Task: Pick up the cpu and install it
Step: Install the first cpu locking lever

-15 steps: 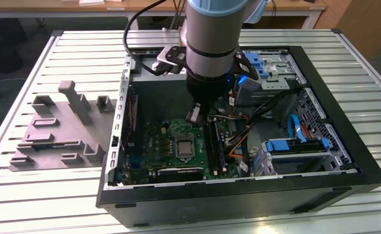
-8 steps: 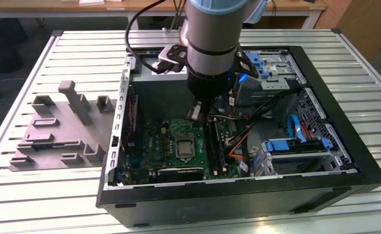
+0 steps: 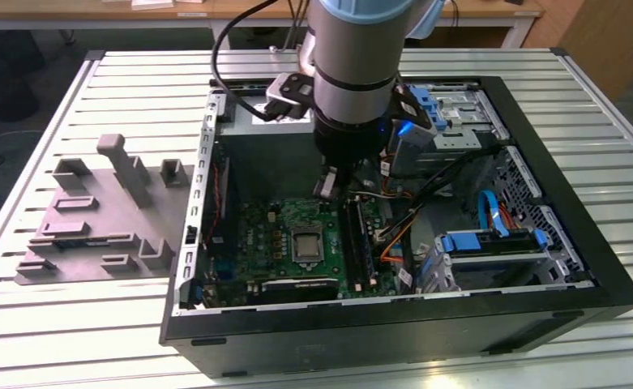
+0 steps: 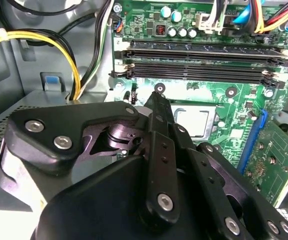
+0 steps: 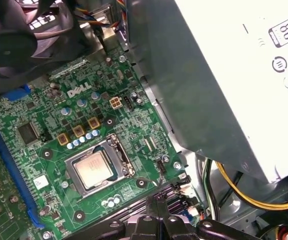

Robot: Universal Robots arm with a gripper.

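The cpu (image 5: pixel 95 169) is a small silvery square lying flat inside the metal socket frame (image 5: pixel 118 162) on the green motherboard (image 3: pixel 267 235); in the second wrist view the cpu (image 4: pixel 194 120) shows just past the black fingers. My gripper (image 3: pixel 327 188) hangs inside the open computer case, above the board and a little behind the socket (image 3: pixel 306 243). In both wrist views the fingertips (image 5: pixel 152 201) sit pressed together with nothing between them, so the gripper (image 4: pixel 156 96) is shut and empty. It stands apart from the cpu.
A big grey box with a white label (image 5: pixel 234 85) rises beside the socket. Black memory slots (image 4: pixel 199 62), yellow and black cables (image 4: pixel 79 65), blue drive brackets (image 3: pixel 489 241) and the case walls (image 3: pixel 403 324) crowd the board. A grey fixture plate (image 3: pixel 95 219) lies on the slatted table.
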